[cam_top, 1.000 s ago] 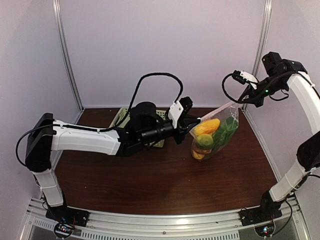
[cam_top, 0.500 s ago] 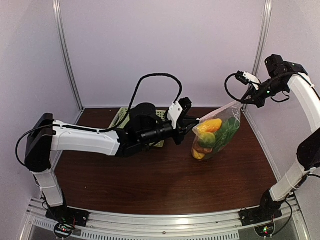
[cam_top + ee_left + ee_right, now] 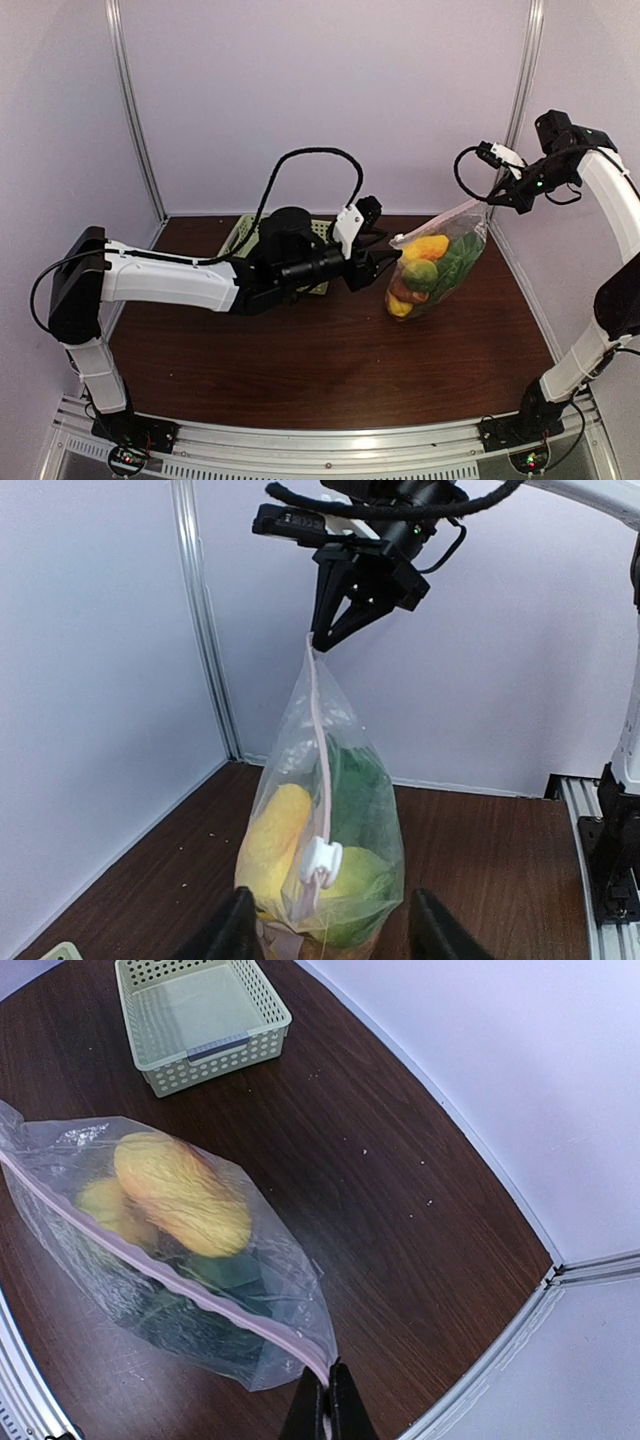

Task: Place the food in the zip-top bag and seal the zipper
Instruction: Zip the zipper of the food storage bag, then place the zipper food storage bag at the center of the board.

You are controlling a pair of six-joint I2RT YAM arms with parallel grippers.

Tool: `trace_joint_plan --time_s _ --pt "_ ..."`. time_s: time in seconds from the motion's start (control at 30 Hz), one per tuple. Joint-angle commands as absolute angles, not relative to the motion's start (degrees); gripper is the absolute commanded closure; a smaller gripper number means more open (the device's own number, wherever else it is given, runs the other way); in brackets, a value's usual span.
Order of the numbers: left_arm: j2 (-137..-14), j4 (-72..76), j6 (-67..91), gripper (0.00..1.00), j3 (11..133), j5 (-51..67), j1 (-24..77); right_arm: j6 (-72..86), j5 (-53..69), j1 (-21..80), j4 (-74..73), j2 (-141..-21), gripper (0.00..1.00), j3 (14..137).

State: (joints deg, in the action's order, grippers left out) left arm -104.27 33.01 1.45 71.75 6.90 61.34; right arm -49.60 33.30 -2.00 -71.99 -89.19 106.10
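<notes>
Released by the left fingers (image 3: 384, 262), now parted, the zip-top bag (image 3: 350, 780) hangs lengthwise down from the pinching right fingers (image 3: 325, 1410).

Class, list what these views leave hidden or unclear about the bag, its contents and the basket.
- Left wrist view: the bottom of the zip-top bag is cut off by the lower edge.
- Right wrist view: the zipper runs off the left edge, so its slider is unseen there.
- Top external view: the basket is largely hidden behind the left arm.
- All views: overlapping food and crinkly plastic prevent counting the pieces.
</notes>
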Motion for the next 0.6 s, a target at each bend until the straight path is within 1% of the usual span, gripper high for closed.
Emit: trace_joint_plan --time_s 0.0,0.07,0.13,0.23,0.4,0.47,0.57 --pt "-102.8 32.0 3.4 0.30 72.7 3.3 60.7 -51.9 34.8 -3.1 -72.8 -88.8 1.00 105.2" --pt "-103.5 31.8 3.9 0.24 73.3 2.5 60.7 -52.6 35.7 -2.7 -73.5 -88.2 1.00 104.3" --pt "-104.6 31.7 4.3 0.22 74.0 2.6 60.4 -53.0 35.7 -2.3 -73.4 -87.3 1.00 103.1" --pt "-106.1 31.8 5.3 0.29 75.3 5.5 59.7 -53.2 35.6 -2.2 -73.1 -86.5 1.00 101.8" --pt "-108.9 31.2 6.7 0.47 78.4 8.6 58.4 -53.3 35.5 -2.2 -73.1 -86.4 1.00 101.1" --pt "-109.7 30.8 6.9 0.50 79.3 9.8 58.1 -53.3 35.5 -2.2 -73.1 -86.4 1.00 101.1" --pt "-110.6 30.6 6.6 0.50 79.7 12.3 57.9 -53.3 35.4 -2.2 -72.9 -86.4 1.00 101.1"
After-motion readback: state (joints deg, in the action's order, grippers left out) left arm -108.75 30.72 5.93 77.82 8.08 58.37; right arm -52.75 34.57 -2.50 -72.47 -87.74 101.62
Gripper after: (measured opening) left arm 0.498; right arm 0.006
